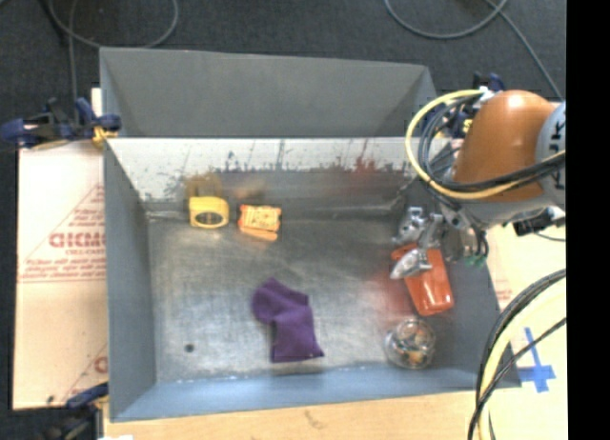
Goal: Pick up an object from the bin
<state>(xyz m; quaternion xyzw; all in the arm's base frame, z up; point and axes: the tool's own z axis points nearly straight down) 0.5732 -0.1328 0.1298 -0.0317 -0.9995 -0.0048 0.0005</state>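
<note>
My gripper (411,244) hangs low at the bin's right side, close to the right wall, with its two metal fingertips apart and open. Its nearer fingertip (409,262) sits over the upper left end of an orange-red oblong thing (432,290) that lies slanted on the floor. The other fingertip stands above that thing, over bare floor. I see nothing held between them. A clear round thing (411,345) with brownish bits inside lies just below, in the front right corner.
A purple cloth (286,322) lies crumpled at the front middle. A yellow tape measure (209,211) and an orange-yellow block (259,221) sit by the back wall on the left. The arm's orange cover and cables overhang the right rim.
</note>
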